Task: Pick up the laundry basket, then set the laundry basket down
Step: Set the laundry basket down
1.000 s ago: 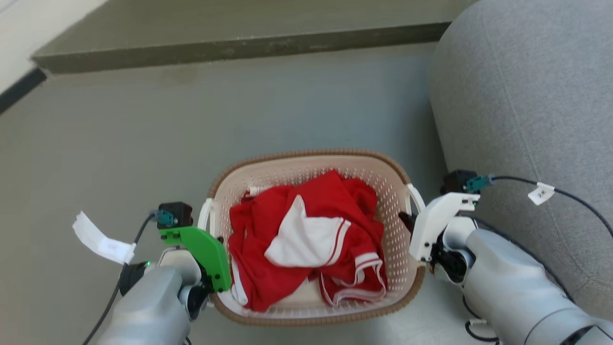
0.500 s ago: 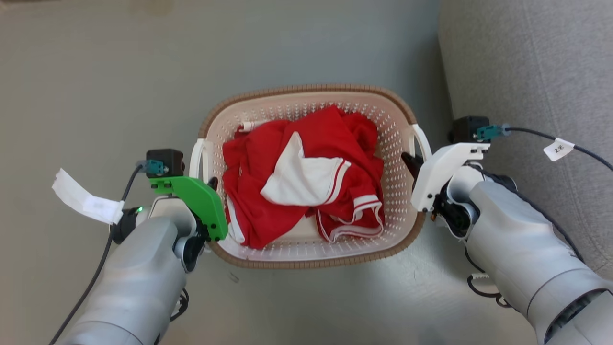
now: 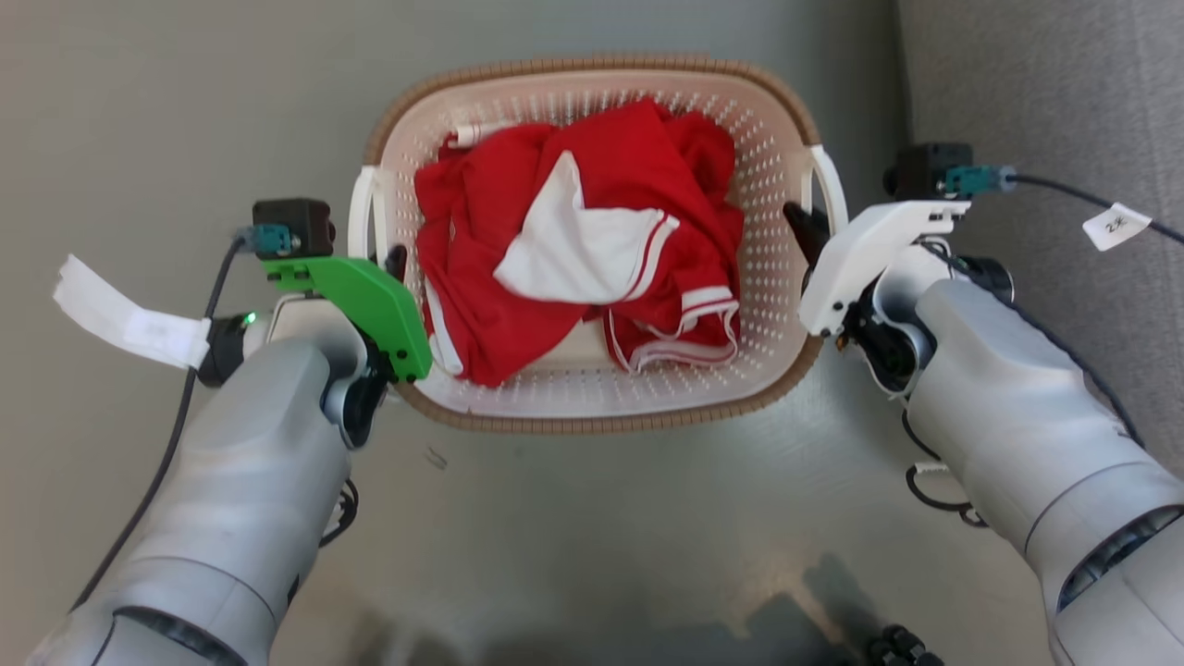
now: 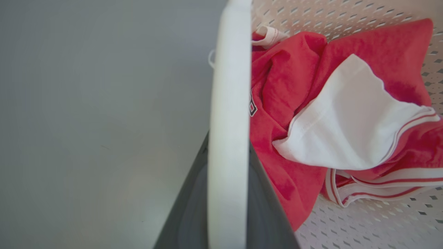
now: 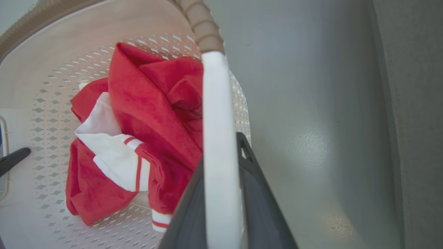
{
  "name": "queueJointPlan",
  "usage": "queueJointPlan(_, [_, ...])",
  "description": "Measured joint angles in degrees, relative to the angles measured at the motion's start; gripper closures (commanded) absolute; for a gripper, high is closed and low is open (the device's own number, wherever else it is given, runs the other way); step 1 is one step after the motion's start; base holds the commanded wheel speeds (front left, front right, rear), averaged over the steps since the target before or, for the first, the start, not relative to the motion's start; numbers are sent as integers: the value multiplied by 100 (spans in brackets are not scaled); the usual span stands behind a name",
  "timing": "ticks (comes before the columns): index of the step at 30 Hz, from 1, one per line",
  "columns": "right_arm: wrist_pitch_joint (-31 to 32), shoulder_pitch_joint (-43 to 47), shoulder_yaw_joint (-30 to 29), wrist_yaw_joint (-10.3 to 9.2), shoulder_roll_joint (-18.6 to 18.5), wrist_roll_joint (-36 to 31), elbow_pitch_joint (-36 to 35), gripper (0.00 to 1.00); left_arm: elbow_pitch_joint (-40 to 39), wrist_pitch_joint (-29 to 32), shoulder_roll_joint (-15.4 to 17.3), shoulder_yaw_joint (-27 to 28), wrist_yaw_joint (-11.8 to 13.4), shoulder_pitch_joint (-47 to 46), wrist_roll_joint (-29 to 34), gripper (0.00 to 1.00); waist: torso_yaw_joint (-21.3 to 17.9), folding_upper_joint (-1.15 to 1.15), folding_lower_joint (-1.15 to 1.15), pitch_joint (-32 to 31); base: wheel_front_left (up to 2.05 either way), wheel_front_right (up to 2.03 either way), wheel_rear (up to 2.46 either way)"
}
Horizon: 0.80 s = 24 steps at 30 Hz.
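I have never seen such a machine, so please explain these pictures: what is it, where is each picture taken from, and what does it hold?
It is a wheeled robot with two arms. One picture comes from a camera on its head, looking down at a grey floor. It shows the laundry basket, cream with a brown rim, holding crumpled red and white clothes. The left gripper and the right gripper each grip one white side handle. The other two pictures come from wrist cameras: in each, the handle runs between that gripper's two dark fingers, which are closed on it. Whether the basket is off the floor, I cannot tell. At the right lies grey upholstery.
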Motion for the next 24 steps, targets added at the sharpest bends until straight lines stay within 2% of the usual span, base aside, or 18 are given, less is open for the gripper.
queueJointPlan(15, [-548, -409, -31, 3, -48, -100, 0, 100, -24, -319, 0, 0, 1, -468, 9, 100, 71, 0, 0, 909, 0, 0, 0])
queueJointPlan(24, [-676, -572, -35, 3, -49, -100, 3, 100, -21, -449, 0, -4, 7, -612, 9, 100, 116, 0, -1, 1323, 0, 0, 0])
